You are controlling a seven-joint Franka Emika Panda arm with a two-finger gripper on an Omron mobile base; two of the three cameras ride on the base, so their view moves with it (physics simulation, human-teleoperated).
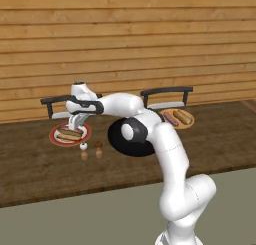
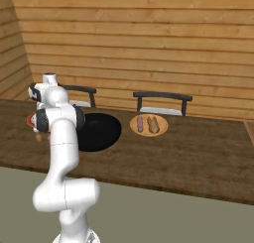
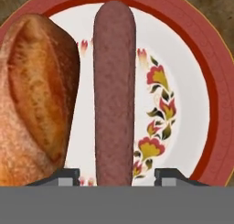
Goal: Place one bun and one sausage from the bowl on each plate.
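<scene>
In the left base view, the gripper (image 1: 75, 125) is hanging over the red-rimmed plate (image 1: 53, 136), which is carrying a bun (image 1: 69, 136) and a sausage (image 1: 70, 131). The tan plate (image 1: 189, 124) is holding its own pair. The black bowl (image 1: 116, 147) is sitting mostly behind the arm, contents hidden.

In the right base view, the bowl's visible part is looking empty on the surface (image 2: 198, 152).

In the hand view, the jaws are standing spread either side of the sausage, not pinching it. It is looking firm, light and grainy; mid-length would be the place to grip.
</scene>
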